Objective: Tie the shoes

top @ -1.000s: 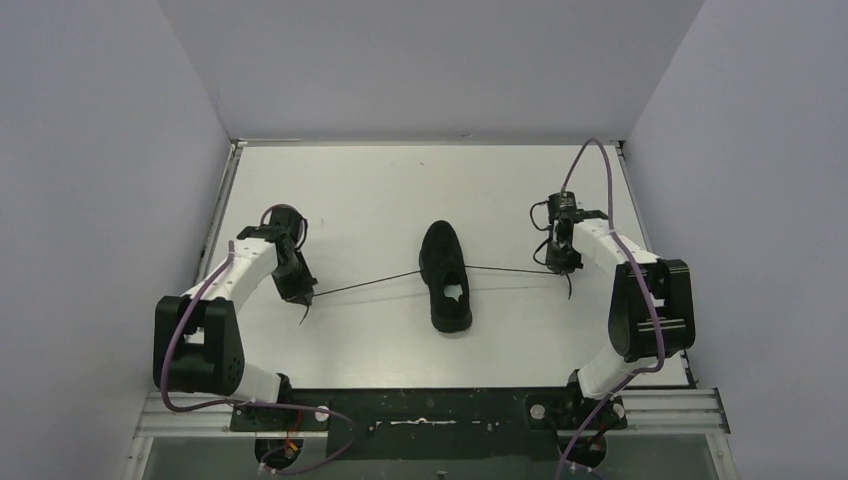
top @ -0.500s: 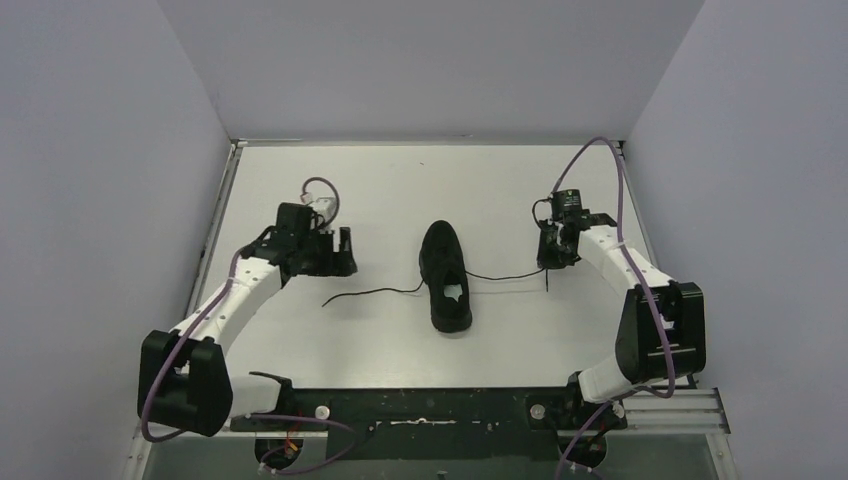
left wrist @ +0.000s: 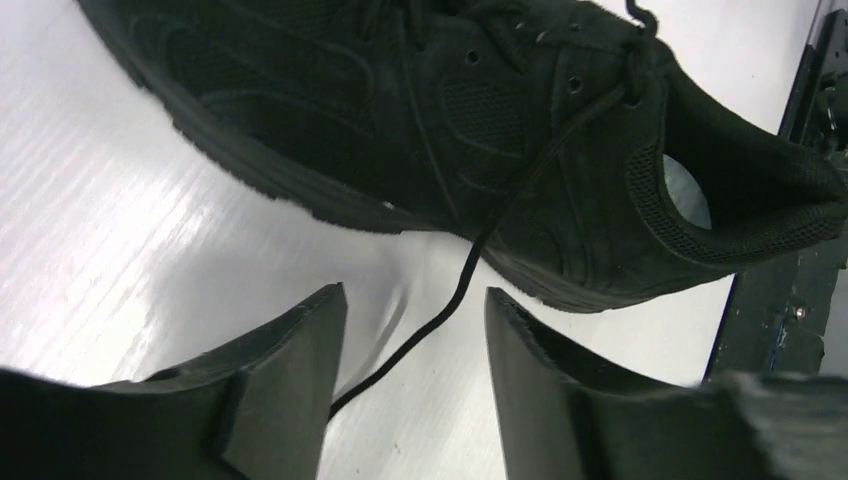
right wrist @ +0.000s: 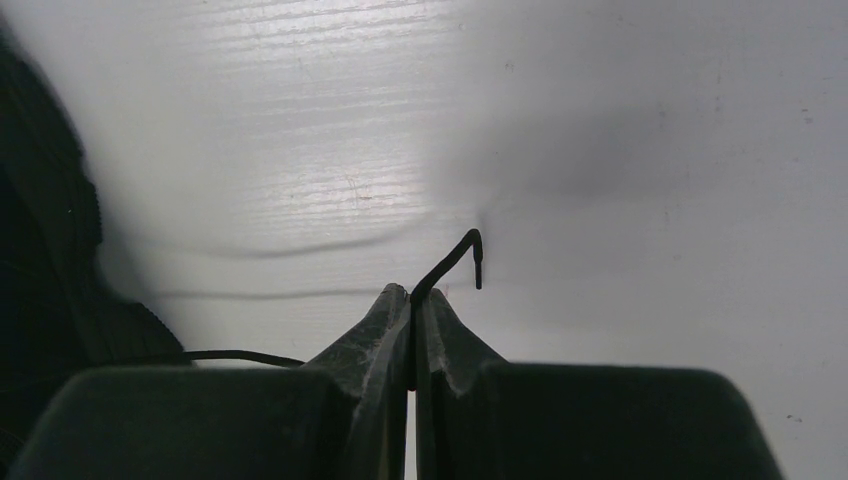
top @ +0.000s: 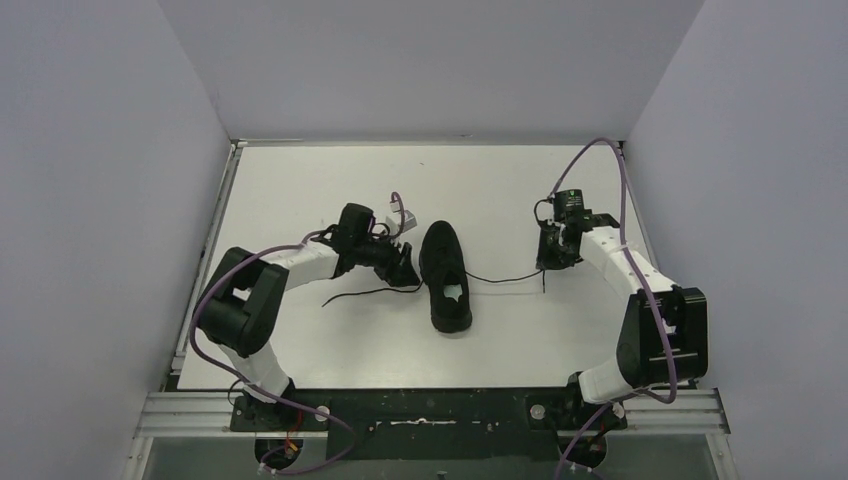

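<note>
The shoe lies mid-table, toe toward twelve o'clock, open collar toward six, laces untied; the right lace runs out toward three o'clock into the right gripper, clenched on it just short of the tip, probably to keep that end parked; the left lace trails slack toward eight o'clock, passing between the spread, empty fingers of the left gripper, which sits just beside the shoe at nine o'clock, seemingly lined up to pinch the lace near the eyelets.

sneaker before left gripper, lace seemingly between
</note>
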Available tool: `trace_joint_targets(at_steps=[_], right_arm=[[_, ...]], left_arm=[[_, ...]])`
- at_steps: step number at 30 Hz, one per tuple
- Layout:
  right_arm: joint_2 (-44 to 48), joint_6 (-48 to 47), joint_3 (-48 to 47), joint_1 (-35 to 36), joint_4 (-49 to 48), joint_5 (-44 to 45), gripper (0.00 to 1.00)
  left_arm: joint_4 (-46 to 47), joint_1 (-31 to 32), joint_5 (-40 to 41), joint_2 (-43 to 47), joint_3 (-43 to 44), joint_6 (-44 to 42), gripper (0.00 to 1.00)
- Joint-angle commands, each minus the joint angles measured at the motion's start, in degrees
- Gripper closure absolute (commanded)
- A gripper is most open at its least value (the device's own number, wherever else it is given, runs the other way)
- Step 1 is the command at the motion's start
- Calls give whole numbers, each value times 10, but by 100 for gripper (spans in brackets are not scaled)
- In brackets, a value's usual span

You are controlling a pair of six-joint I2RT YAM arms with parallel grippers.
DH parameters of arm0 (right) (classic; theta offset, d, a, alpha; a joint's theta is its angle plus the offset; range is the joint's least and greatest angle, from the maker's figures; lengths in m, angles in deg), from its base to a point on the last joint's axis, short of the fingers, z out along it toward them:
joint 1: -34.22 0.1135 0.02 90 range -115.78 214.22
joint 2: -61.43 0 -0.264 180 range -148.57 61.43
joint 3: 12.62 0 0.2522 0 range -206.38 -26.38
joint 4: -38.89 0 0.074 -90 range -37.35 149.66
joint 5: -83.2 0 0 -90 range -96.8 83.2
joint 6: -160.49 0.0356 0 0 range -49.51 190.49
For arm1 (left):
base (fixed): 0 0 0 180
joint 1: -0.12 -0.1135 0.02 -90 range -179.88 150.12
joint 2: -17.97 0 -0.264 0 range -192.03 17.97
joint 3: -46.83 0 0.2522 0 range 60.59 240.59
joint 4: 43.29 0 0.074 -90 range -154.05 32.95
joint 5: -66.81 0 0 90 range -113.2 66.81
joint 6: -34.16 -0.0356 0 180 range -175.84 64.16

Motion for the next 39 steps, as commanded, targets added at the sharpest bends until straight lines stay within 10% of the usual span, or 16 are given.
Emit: trace_joint_targets(at_steps=[1, 13, 21, 31, 39], right_arm=[[34, 2, -19, 3, -5, -5, 100], [31, 7, -32, 3, 0, -7, 100], [47, 31, -30, 0, 8, -12, 100], [27, 113, -69, -23, -1, -67, 100], [-64, 196, -133, -12, -290, -259, 100]], left_arm=[[87, 6, -61, -22, 32, -8, 56], [134, 24, -88, -59, 23, 16, 62], [138, 24, -28, 9, -12, 14, 99], [146, 36, 72, 85, 35, -25, 100], [318, 55, 9, 45, 0, -35, 100]])
